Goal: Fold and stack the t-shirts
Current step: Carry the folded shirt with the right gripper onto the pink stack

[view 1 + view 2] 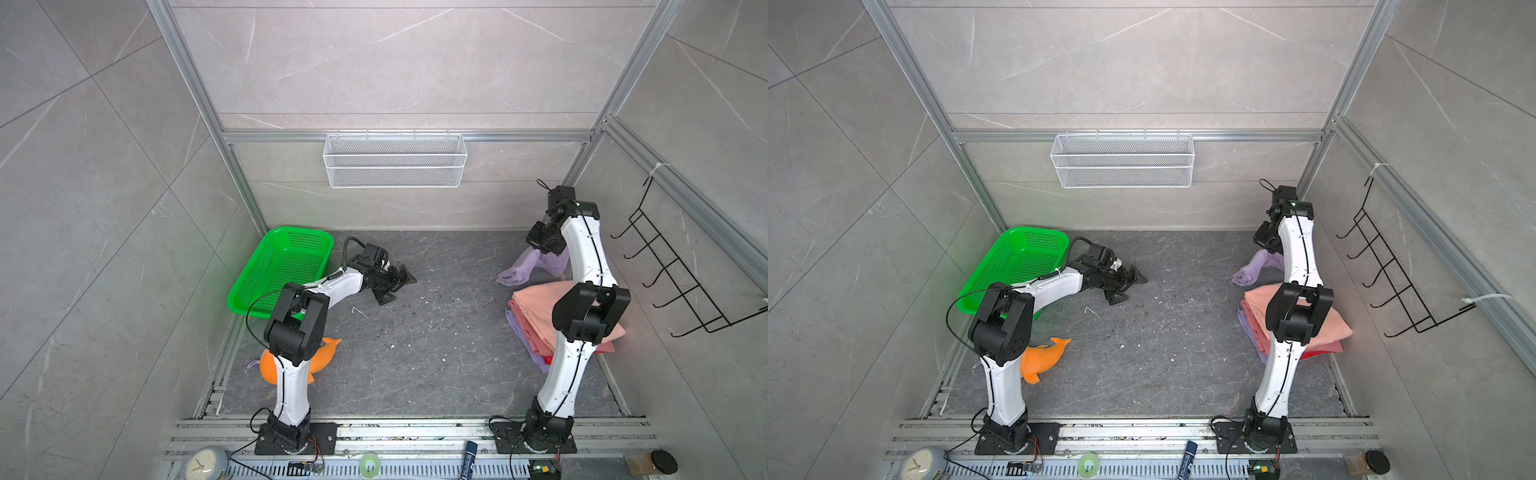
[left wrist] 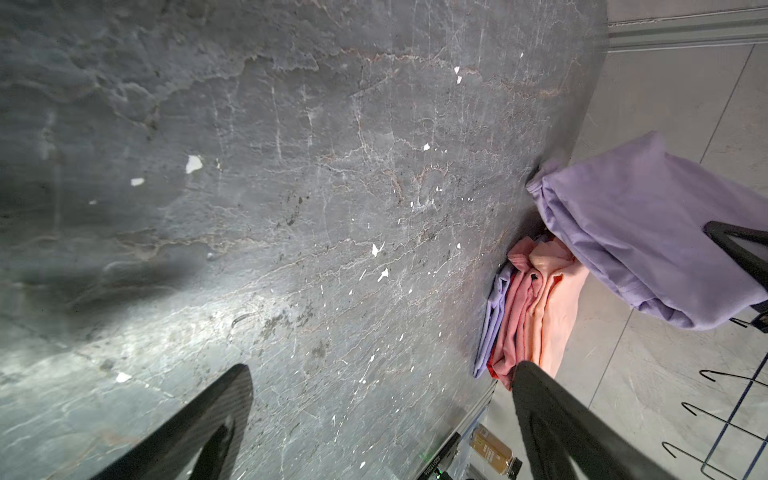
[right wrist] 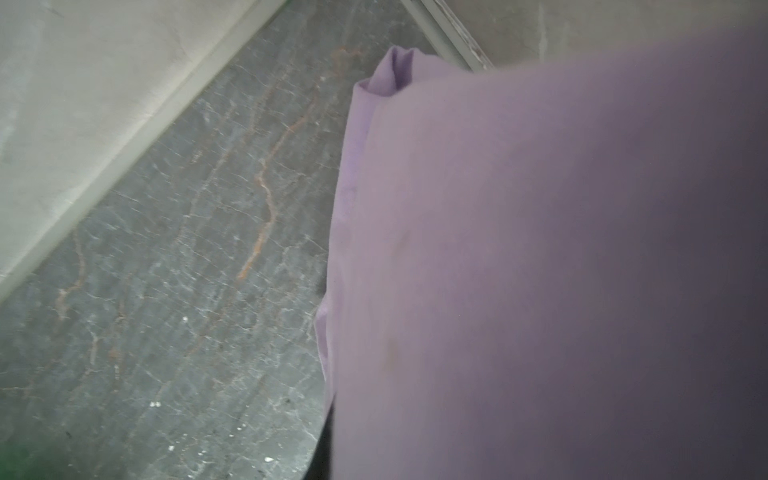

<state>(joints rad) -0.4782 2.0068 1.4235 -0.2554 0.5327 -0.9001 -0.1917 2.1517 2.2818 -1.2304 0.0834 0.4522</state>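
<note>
Both top views: right gripper (image 1: 541, 250) pinching lilac t-shirt (image 1: 524, 268) (low end touching tabletop (image 1: 415, 332)); left gripper (image 1: 398, 289) spread, idle. Risk: single pinch lets folds sag, landing crooked on stack (image 1: 536, 320).

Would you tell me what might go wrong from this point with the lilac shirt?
1. The lilac shirt hangs bunched from the shut right gripper; set down like this, it may land crumpled.
2. Its trailing end lies close to the folded stack and could drag the top layer askew.
</note>
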